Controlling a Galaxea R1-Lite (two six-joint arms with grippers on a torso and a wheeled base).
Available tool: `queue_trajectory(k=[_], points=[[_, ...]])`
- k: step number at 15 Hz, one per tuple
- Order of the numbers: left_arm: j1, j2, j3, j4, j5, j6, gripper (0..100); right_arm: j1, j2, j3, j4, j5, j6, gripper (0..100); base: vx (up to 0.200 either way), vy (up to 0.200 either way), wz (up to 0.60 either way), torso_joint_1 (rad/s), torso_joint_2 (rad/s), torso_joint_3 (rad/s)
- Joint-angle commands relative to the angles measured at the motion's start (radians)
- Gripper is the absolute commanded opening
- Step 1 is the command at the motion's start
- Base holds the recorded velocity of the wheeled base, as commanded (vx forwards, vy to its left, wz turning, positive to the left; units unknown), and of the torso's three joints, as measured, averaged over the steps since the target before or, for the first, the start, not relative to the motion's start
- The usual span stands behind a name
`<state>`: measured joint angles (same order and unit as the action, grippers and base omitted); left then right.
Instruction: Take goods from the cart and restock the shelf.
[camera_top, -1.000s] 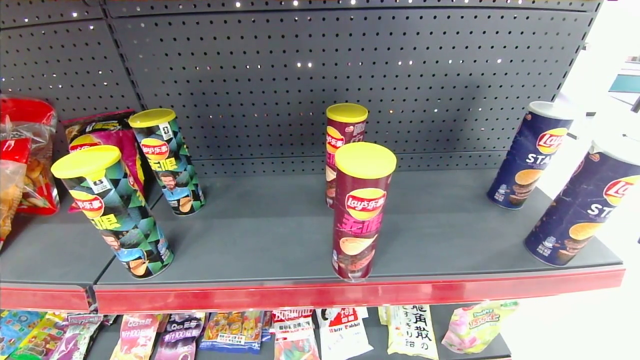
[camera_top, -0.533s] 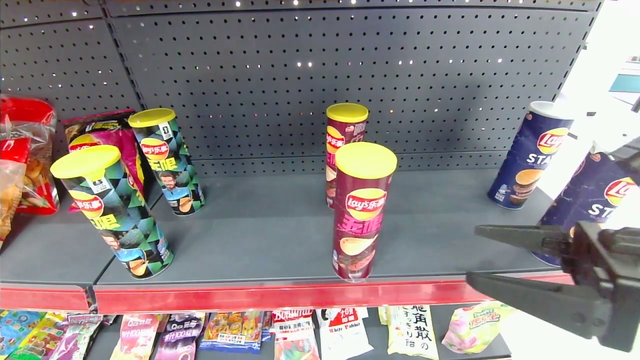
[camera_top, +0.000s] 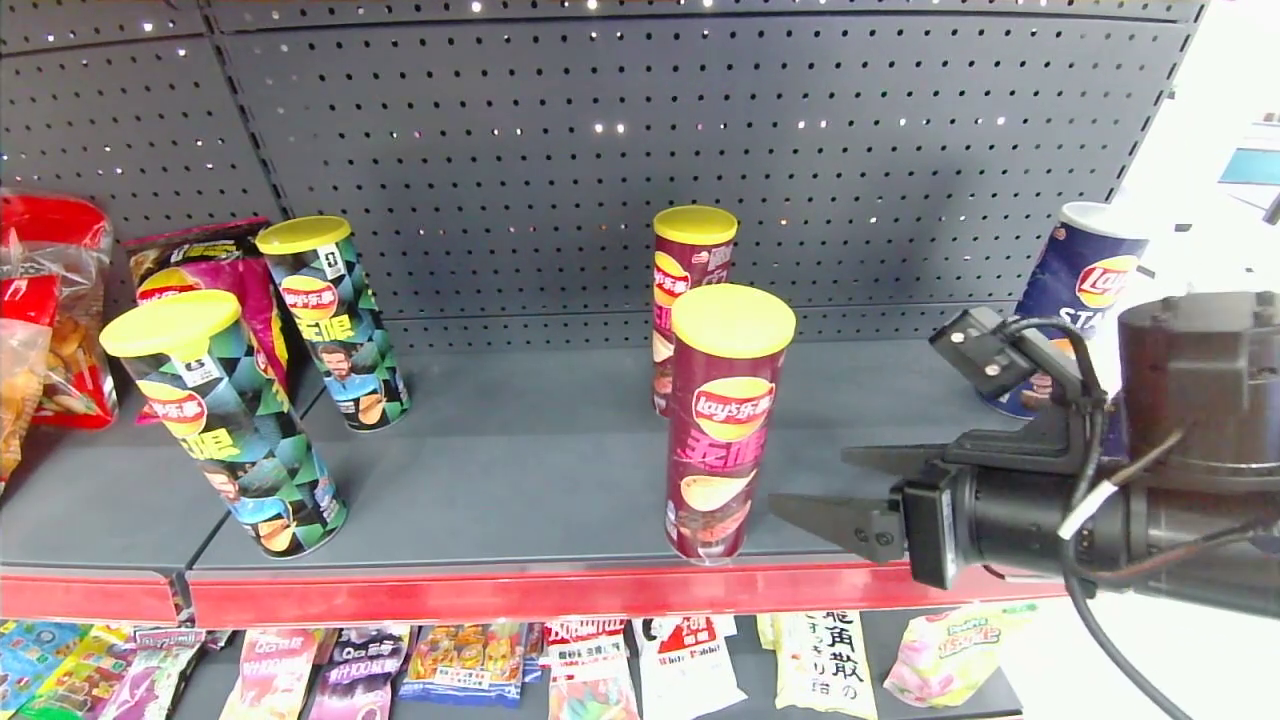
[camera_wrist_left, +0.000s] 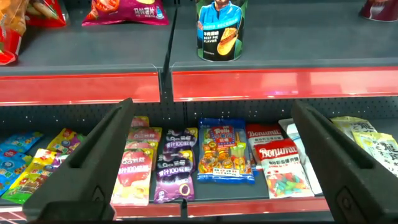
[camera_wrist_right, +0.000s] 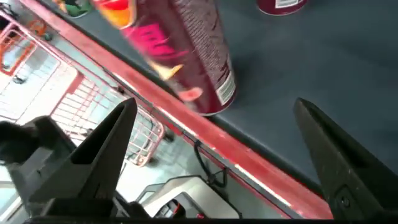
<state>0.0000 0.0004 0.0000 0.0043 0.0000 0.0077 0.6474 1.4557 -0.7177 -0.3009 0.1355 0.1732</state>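
- Where the right gripper (camera_top: 812, 480) was held level at the front edge of the shelf (camera_top: 520, 450), its black, tapering jaws were spread wide, just to the right of the front maroon can (camera_top: 722, 420) and apart from it.
- The left gripper (camera_wrist_left: 212, 106) was seen before the lower shelf (camera_wrist_left: 249, 207), its wedge-shaped jaws likewise set wide apart.
- The goods were tall cylinders with glossy printed walls. The front maroon can and the rear maroon can (camera_top: 690, 260) stood upright mid-shelf, one behind the other, each capped by a flat yellow lid.
- Two green cans (camera_top: 225, 420) patterned in triangles, also yellow-lidded, were placed at the left. A blue can (camera_top: 1085, 270) with a white lid stood at the right end, partly hidden by the right arm.
- The shelf was a matt dark-grey board, edged by a glossy red strip (camera_top: 500, 592) and backed by a perforated grey panel (camera_top: 560, 150).
- Crinkled, brightly printed snack bags (camera_wrist_left: 227, 155) were laid along the lower shelf.
- A red wire cart (camera_wrist_right: 142, 138) was seen below the shelf edge in the right wrist view.
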Motion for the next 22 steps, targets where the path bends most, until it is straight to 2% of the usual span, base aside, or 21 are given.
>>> queue_trajectory(k=[1,7,10,12,15,22], points=[[0.000,0.000,0.000,0.000,0.000,0.000,100,-0.002,0.061,-0.011,0.002,-0.025,-0.001,100,0.000,0.000,0.00,0.000,0.00,0.000],[0.000,0.000,0.000,0.000,0.000,0.000,100,-0.028,0.054,0.006,0.003,-0.031,-0.020,100,0.000,0.000,0.00,0.000,0.00,0.000],[0.000,0.000,0.000,0.000,0.000,0.000,100,-0.071,0.057,0.024,0.008,-0.036,-0.103,100,0.000,0.000,0.00,0.000,0.00,0.000],[0.000,0.000,0.000,0.000,0.000,0.000,100,-0.091,0.083,0.026,0.008,-0.088,-0.164,100,0.000,0.000,0.00,0.000,0.00,0.000],[0.000,0.000,0.000,0.000,0.000,0.000,100,-0.089,0.133,0.012,0.002,-0.151,-0.193,100,0.000,0.000,0.00,0.000,0.00,0.000],[0.000,0.000,0.000,0.000,0.000,0.000,100,-0.071,0.192,-0.017,0.000,-0.191,-0.233,100,0.000,0.000,0.00,0.000,0.00,0.000]])
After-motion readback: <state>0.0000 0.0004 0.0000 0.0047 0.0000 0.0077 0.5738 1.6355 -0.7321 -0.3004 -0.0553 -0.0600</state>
